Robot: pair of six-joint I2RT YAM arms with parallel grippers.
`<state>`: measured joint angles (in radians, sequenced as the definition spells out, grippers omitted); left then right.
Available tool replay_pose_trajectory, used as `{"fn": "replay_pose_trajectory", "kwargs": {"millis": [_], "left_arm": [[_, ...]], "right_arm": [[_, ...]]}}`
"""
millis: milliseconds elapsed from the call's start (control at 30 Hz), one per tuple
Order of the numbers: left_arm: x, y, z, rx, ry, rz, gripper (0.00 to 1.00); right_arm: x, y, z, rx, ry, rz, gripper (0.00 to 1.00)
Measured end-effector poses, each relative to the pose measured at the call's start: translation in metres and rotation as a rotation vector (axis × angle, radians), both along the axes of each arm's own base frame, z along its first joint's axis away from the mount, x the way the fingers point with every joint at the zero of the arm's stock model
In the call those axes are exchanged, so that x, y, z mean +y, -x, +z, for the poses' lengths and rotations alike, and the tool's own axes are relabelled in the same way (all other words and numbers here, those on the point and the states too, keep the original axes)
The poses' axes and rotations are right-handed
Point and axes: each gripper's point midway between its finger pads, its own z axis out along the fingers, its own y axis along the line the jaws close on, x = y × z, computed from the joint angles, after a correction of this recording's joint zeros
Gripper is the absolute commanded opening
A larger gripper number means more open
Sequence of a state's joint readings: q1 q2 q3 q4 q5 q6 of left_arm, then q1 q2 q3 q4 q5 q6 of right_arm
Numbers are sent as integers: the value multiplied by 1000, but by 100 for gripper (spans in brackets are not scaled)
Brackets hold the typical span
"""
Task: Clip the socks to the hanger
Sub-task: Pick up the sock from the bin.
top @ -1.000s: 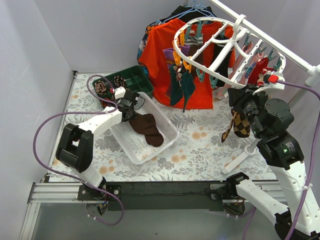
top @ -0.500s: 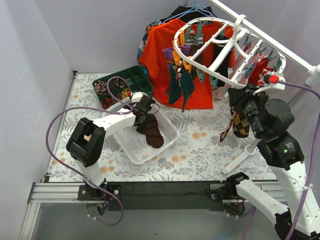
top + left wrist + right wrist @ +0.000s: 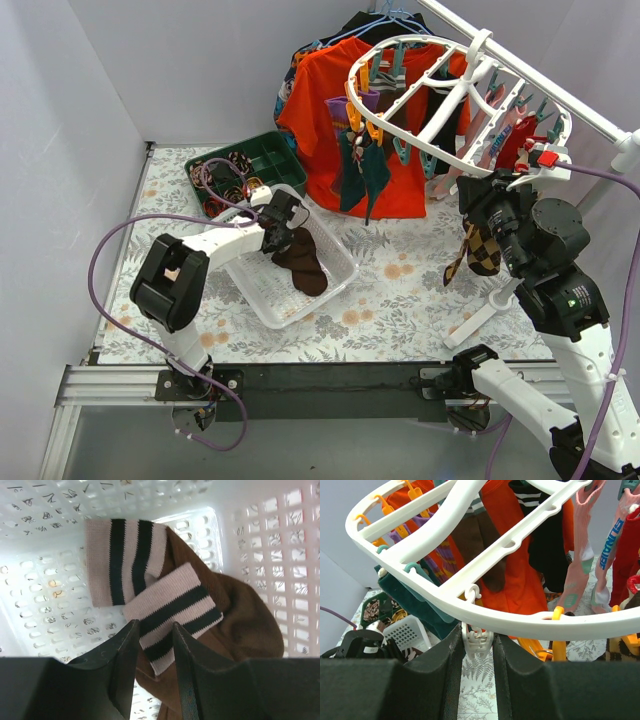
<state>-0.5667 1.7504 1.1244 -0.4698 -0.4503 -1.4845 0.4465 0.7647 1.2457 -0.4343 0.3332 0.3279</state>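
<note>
**Left arm in the basket, right arm at the rack**

The left gripper (image 3: 155,625) hangs low inside the white perforated plastic basket (image 3: 280,540) on the floral-patterned table (image 3: 400,290). Its jaws stand narrowly apart over the tan-and-black striped cuff (image 3: 172,612) of a dark brown sock (image 3: 245,620). The right gripper (image 3: 476,632) has its jaws clamped on a small white plastic clip (image 3: 477,641) under the rim of the large white oval plastic hanger (image 3: 520,620) — a tan-and-brown argyle sock (image 3: 483,248) dangles just beside it.

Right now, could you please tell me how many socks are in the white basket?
2, judging by striped cuffs: one sock nearer the basket wall, the other overlapping it beside the left fingers. More may hide underneath.
</note>
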Motion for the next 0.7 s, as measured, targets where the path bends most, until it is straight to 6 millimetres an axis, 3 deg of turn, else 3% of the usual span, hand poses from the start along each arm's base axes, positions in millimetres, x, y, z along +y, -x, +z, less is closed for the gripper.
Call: {"fn": "replay_pose_trajectory", "kwargs": {"millis": [200,400,600,700], "left_arm": [[-1,-2,-5,6,45,35,23],[0,3,-19,30,49,53,0],[3,2,-15,14,35,53,0],[11,1,-4,-11,-9,37,0]], "right_arm": [[0,0,0,-2,2,0,1],[-1,2,1,-7,6,0,1],[-1,2,1,-7,8,0,1],[-1,2,1,-7,9,0,1]]}}
